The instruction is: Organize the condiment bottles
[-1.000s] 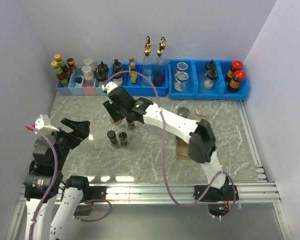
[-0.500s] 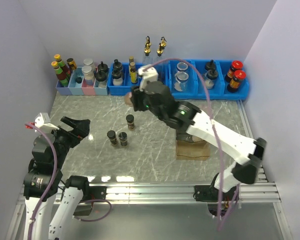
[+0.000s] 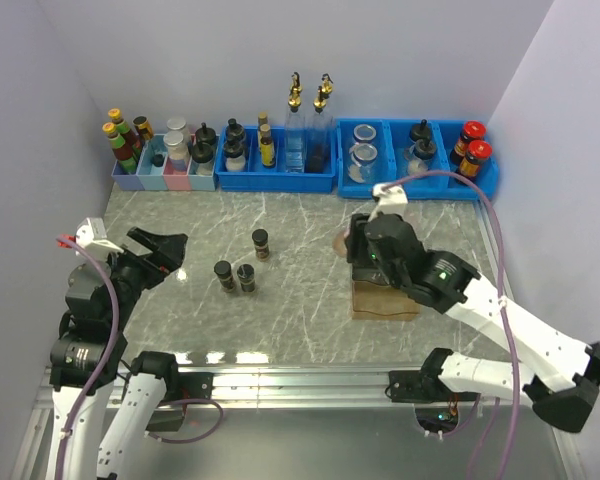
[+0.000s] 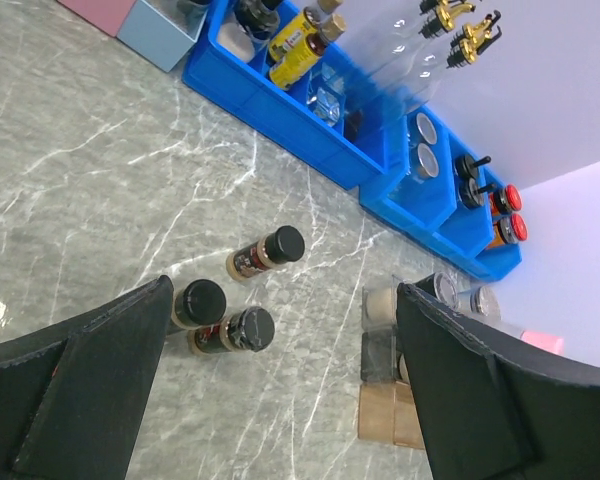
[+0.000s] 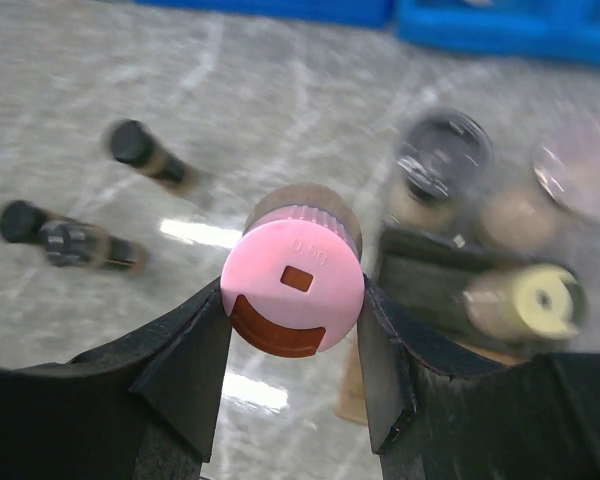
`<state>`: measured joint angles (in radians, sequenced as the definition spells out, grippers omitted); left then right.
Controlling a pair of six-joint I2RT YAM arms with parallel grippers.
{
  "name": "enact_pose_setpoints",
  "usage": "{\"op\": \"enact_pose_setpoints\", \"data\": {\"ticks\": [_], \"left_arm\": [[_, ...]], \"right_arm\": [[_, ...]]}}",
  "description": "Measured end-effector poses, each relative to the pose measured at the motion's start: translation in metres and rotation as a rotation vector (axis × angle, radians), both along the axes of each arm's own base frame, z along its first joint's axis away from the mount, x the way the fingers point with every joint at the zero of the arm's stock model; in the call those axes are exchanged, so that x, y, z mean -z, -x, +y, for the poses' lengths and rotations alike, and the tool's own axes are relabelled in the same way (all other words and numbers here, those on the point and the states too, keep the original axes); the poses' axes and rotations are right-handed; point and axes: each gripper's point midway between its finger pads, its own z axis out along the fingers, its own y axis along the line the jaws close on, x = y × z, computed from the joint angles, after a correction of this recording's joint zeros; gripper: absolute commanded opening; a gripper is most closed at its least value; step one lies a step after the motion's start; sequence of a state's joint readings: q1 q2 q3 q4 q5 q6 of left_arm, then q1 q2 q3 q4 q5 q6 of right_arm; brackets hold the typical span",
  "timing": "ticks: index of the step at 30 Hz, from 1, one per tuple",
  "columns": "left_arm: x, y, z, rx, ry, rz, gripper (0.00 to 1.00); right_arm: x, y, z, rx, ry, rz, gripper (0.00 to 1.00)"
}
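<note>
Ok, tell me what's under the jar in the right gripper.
Grey tabletop, beside the wooden block. The jar itself covers the spot directly beneath it.

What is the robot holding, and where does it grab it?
The right tool pinches a pink-lidded spice jar by the sides of its lid. The left tool holds nothing.

Black-lidded spice jars (image 3: 261,243): three
Pink-lidded spice jar (image 5: 293,283): one
Pale-yellow-lidded jar (image 5: 540,300): one
Gold-spouted bottles (image 3: 295,135): four
Red-capped sauce bottles (image 3: 472,135): two
</note>
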<state>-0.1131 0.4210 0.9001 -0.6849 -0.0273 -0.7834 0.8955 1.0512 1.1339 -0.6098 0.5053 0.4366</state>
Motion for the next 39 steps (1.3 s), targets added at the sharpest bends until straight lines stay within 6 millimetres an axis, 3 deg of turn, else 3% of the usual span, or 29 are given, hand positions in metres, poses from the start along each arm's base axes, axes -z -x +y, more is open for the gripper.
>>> {"op": "enact_pose_setpoints", "data": {"ticks": [6, 21, 30, 39], "left_arm": [[0.007, -0.007, -0.006, 0.029, 0.004, 0.014, 0.99], [0.015, -0.008, -0.008, 0.041, 0.007, 0.03, 0.99], [0.015, -0.007, -0.008, 0.04, 0.007, 0.028, 0.99], [0.016, -0.008, -0.008, 0.04, 0.006, 0.03, 0.99]], "right_arm": [[0.054, 0.001, -0.05, 0.115, 0.046, 0.112, 0.0], [0.106, 0.004, -0.058, 0.138, 0.099, 0.241, 0.0], [0.112, -0.018, -0.061, 0.189, 0.086, 0.227, 0.0], [0.115, -0.024, -0.067, 0.208, 0.075, 0.23, 0.0]]}}
